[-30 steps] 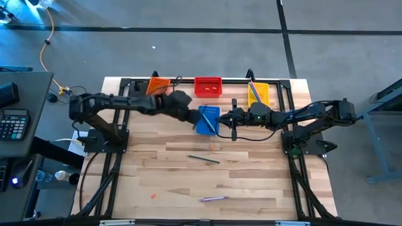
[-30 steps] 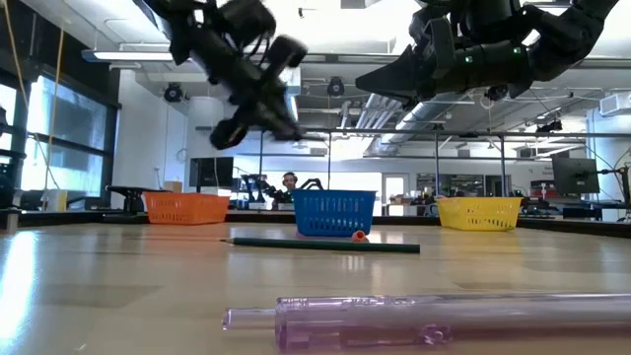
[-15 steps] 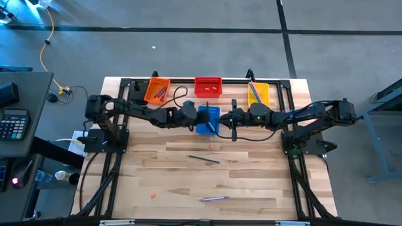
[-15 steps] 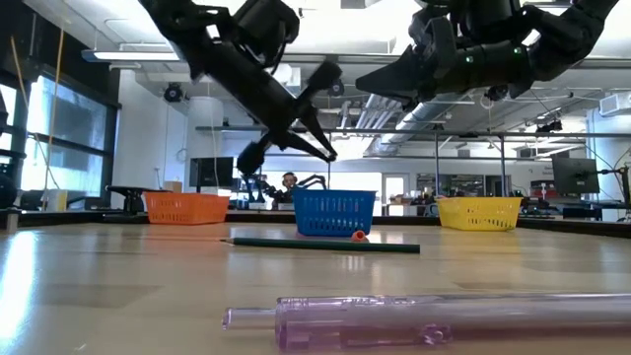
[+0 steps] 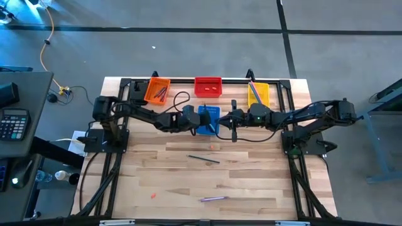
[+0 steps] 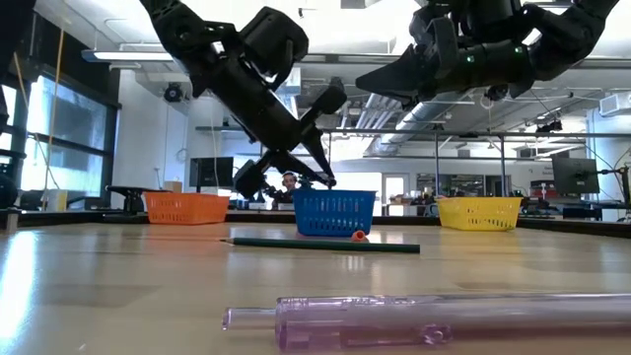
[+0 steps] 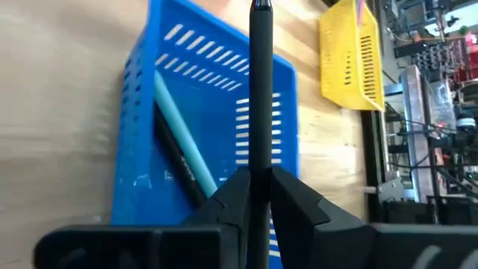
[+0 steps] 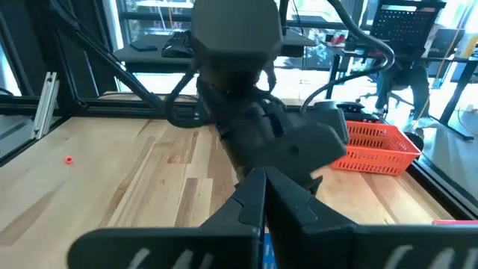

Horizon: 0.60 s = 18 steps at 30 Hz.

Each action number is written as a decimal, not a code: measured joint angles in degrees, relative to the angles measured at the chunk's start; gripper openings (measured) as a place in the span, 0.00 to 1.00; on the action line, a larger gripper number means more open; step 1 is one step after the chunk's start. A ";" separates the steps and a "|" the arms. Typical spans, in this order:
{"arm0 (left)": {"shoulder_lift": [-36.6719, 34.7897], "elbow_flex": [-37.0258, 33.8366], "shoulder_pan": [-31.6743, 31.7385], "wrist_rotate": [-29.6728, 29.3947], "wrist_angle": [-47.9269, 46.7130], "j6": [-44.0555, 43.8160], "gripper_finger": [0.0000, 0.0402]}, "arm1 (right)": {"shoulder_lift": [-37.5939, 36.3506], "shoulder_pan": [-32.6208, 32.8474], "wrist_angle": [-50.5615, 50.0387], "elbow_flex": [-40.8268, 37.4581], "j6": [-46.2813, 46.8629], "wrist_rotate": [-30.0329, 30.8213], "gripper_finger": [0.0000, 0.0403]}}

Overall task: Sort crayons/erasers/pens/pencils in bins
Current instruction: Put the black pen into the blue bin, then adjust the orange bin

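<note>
Left gripper (image 7: 259,198) over the blue bin (image 5: 208,119) near the table's back edge, fingers clamped on a thin dark pencil (image 7: 261,82) pointing across the bin; a teal pen (image 7: 185,146) already lies inside. Right gripper (image 5: 233,119) just beside the bin's right side, fingers pressed together, empty. Another pencil (image 5: 203,159) mid-table, purple pen (image 5: 212,198) near the front edge, orange eraser (image 5: 152,195) front-left.

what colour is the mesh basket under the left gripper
Blue: the small blue plastic mesh basket, clearest in the left wrist view.
</note>
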 joint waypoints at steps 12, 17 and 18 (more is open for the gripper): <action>0.82 -0.01 0.04 0.48 0.69 3.03 0.22 | 0.00 0.00 -0.05 0.00 0.01 0.02 0.00; -1.28 0.08 1.43 0.71 2.79 15.63 0.24 | 0.00 0.00 -0.07 0.00 0.02 0.02 0.00; -2.21 0.07 2.01 0.99 2.24 18.66 0.24 | 0.00 0.00 -0.09 0.00 0.00 0.02 0.00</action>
